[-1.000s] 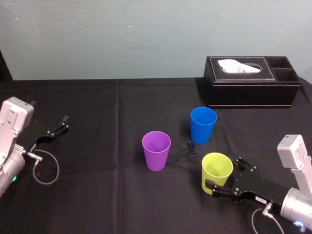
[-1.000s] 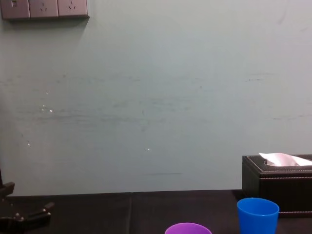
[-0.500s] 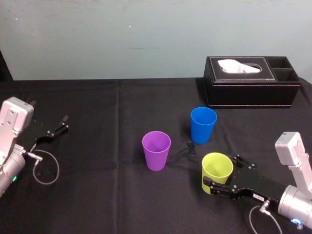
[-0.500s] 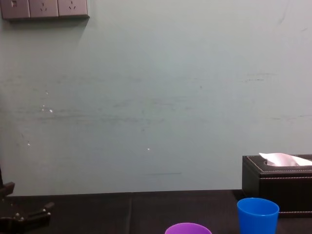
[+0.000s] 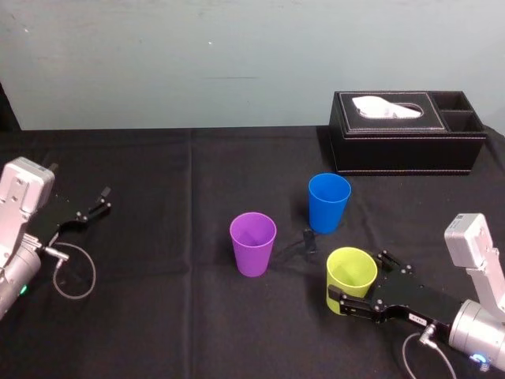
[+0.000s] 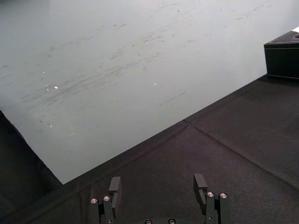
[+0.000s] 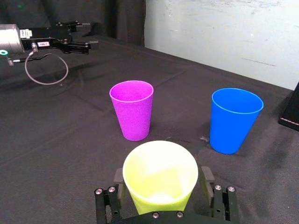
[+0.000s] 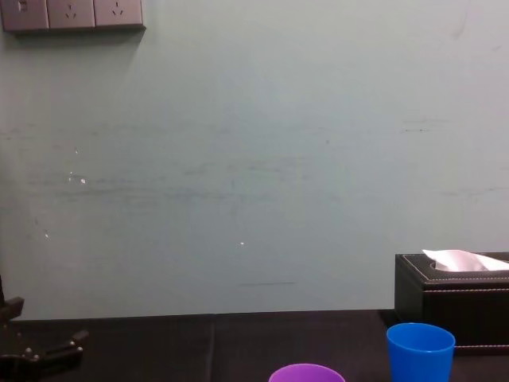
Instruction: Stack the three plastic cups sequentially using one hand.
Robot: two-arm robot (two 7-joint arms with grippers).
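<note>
The yellow-green cup (image 5: pixel 351 272) stands upright at the near right of the black table, between the fingers of my right gripper (image 5: pixel 359 278). That gripper is open: in the right wrist view its fingers (image 7: pixel 205 176) flank the cup (image 7: pixel 159 175) with a narrow gap on each side. The purple cup (image 5: pixel 252 245) stands upright mid-table, to the left of it. The blue cup (image 5: pixel 329 204) stands farther back, to the right of the purple one. My left gripper (image 5: pixel 91 212) rests open and empty at the far left.
A black tissue box (image 5: pixel 406 142) with a white tissue sits at the back right against the wall. A grey cable loop (image 5: pixel 75 272) hangs by the left arm. Bare black cloth (image 5: pixel 158 316) spreads between the left arm and the cups.
My right gripper has edged a little further around the yellow-green cup. The cups and the left arm have stayed put.
</note>
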